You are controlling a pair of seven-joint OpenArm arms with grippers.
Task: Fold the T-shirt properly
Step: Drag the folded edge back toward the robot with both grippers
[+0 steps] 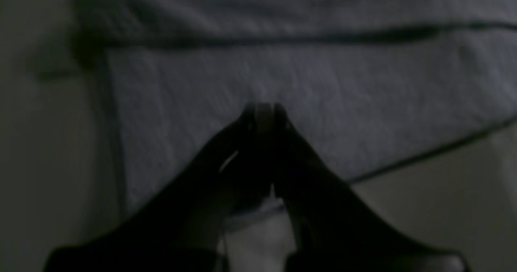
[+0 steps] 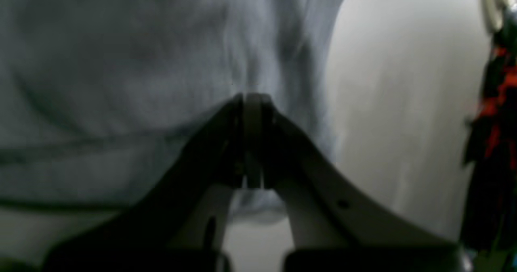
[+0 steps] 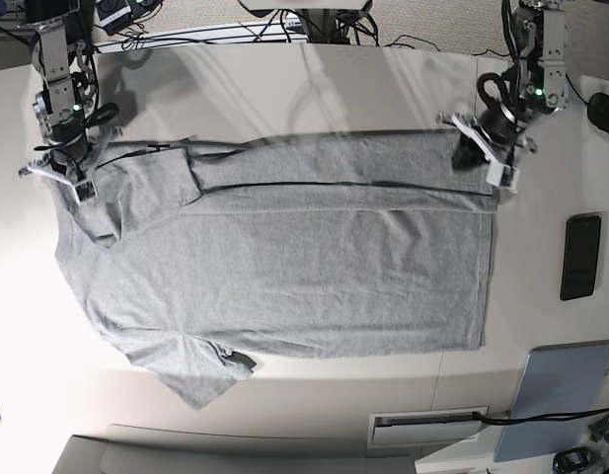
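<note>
The heather-grey T-shirt [image 3: 284, 257] lies flat on the white table [image 3: 284, 89], plain side up, neck end to the left. Its far edge is folded over into a long strip with a dark crease. My left gripper [image 3: 482, 156] is at the far right hem corner. In the left wrist view [image 1: 263, 108] it is shut with grey cloth [image 1: 282, 74] pinched between the jaws. My right gripper [image 3: 69, 170] is at the far left sleeve. In the right wrist view [image 2: 252, 98] it is shut on the grey fabric [image 2: 121, 62].
A black phone [image 3: 580, 257] lies right of the shirt, with a blue-grey pad [image 3: 556, 395] at the near right. A dark object [image 3: 605, 114] sits by the right edge. Cables [image 3: 235, 25] run along the back. Red and black wiring [image 2: 497, 102] hangs right of the right gripper.
</note>
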